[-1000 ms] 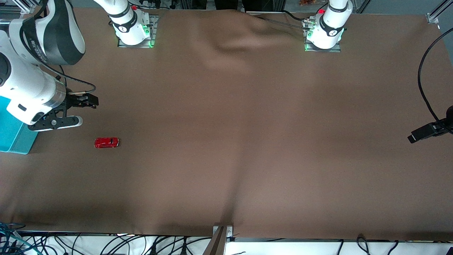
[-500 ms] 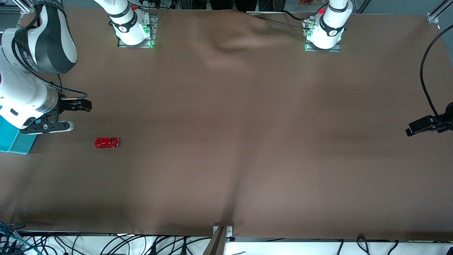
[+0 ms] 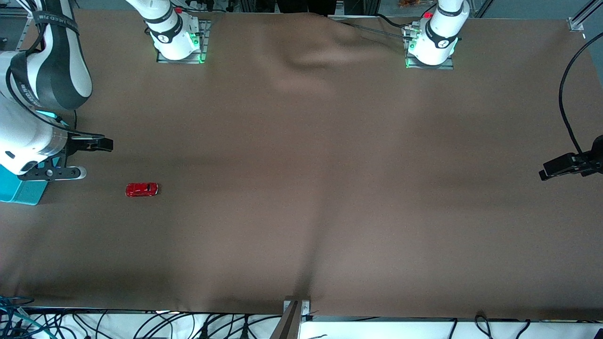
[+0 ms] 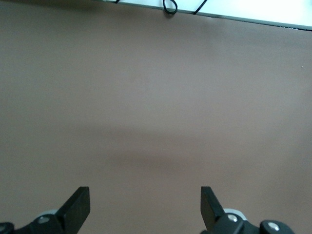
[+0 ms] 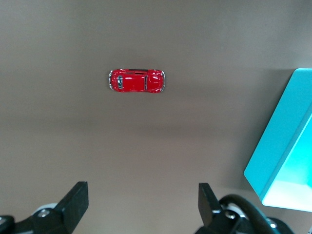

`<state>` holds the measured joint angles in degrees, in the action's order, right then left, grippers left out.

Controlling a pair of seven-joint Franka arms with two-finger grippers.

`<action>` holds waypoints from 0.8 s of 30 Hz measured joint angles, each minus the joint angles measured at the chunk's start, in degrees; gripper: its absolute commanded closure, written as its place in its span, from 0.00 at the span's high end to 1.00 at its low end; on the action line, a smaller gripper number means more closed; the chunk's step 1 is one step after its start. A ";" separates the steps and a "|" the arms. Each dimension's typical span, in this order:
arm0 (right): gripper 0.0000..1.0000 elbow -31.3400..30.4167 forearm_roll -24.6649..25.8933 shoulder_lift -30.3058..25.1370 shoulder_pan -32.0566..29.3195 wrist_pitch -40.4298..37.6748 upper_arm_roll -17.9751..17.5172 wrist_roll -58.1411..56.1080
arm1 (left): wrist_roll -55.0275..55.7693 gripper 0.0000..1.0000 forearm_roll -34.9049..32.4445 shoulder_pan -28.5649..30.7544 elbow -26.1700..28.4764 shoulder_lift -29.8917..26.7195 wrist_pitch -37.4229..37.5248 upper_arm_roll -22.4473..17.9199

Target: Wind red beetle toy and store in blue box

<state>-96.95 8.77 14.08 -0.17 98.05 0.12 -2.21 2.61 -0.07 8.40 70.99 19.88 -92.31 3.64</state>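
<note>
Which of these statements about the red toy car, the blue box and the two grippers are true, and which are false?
1. The red beetle toy lies on the table, apart from both grippers. True.
2. The toy is inside the blue box. False: it lies on the brown cloth beside the box, toward the left arm's end from it.
3. The right gripper is open and holds nothing. True.
4. The left gripper is shut on the toy. False: it is open and empty over bare cloth at the left arm's end of the table.
5. The toy lies on its roof. False: it stands on its wheels.
</note>
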 measured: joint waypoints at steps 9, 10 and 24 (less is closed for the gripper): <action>1.00 -3.06 0.00 0.20 -0.27 2.44 0.85 5.65 | -0.01 1.00 0.00 0.00 0.00 0.00 0.02 -0.02; 1.00 -3.48 0.00 0.28 -0.28 2.83 0.89 6.16 | -0.01 1.00 0.00 0.00 0.00 0.00 0.02 -0.03; 1.00 -5.94 0.00 4.02 -0.35 7.70 2.12 16.57 | -0.05 1.00 0.00 0.04 0.00 0.00 0.03 -0.14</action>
<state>-102.89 8.77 18.10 -0.52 105.75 2.24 14.36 2.57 -0.07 8.43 70.98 19.88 -92.28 3.51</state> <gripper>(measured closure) 0.000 0.000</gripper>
